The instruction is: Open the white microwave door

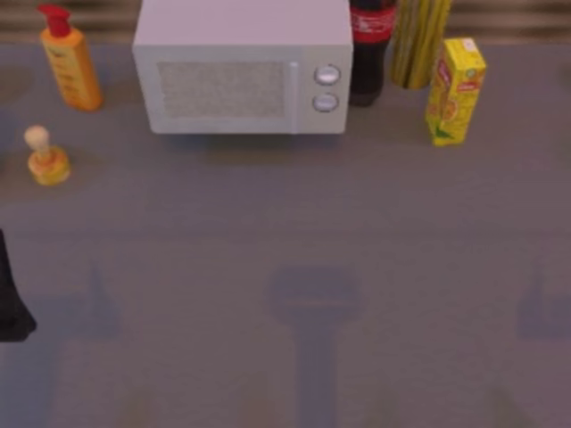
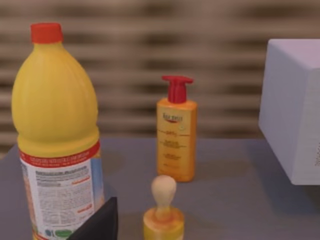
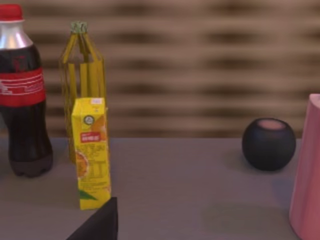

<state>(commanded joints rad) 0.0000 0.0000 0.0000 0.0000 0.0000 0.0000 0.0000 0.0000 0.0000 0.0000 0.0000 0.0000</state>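
The microwave stands at the back of the table, left of centre. Its white door with the grey mesh window lies flat against the front, shut. Two silver knobs sit on the narrow panel to the door's right. A white side wall of the microwave shows in the left wrist view. My left gripper is a black shape at the table's left edge, far in front of the microwave. My right gripper shows only as a black wedge in its wrist view and is outside the top view.
Left of the microwave are an orange pump bottle and a small yellow stamp. On its right are a cola bottle, a yellow ribbed bottle and a juice carton. A big yellow bottle stands beside my left gripper.
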